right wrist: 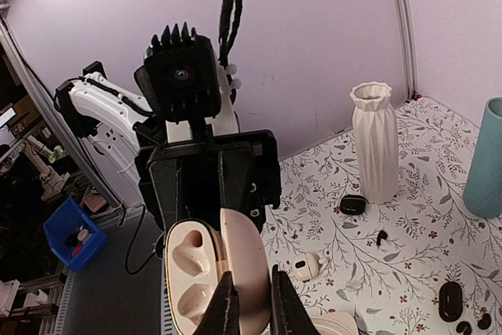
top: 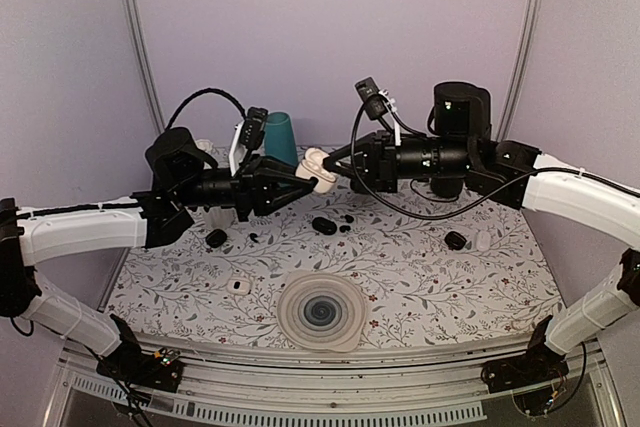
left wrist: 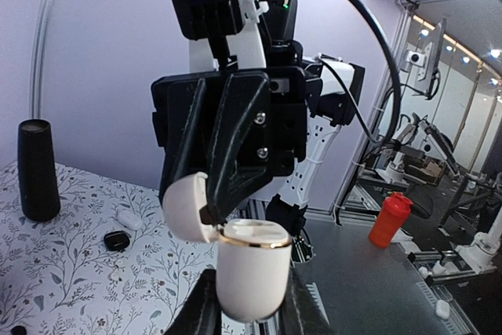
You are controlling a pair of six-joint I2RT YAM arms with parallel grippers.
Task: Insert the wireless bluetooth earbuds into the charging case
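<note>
The white charging case [top: 318, 175] hangs in mid-air between my two arms, above the back middle of the table. My left gripper [left wrist: 251, 300] is shut on the case's lower body [left wrist: 249, 271]. My right gripper [right wrist: 249, 305] is shut on the hinged lid [right wrist: 245, 260], which stands swung open. In the right wrist view both moulded cavities [right wrist: 190, 272] are empty. Two tiny black earbuds [top: 346, 224] lie on the table beside a black oval case [top: 322, 224], below the raised case. The earbuds [right wrist: 473, 324] also show at the bottom right of the right wrist view.
A teal cup [top: 281, 137] and a black cylinder [top: 461, 107] stand at the back. A white ribbed vase [right wrist: 373, 143] stands nearby. Small black cases [top: 216, 238] [top: 455, 240], a white case [top: 237, 285] and a round ringed dish [top: 321, 312] lie on the floral table [top: 420, 287].
</note>
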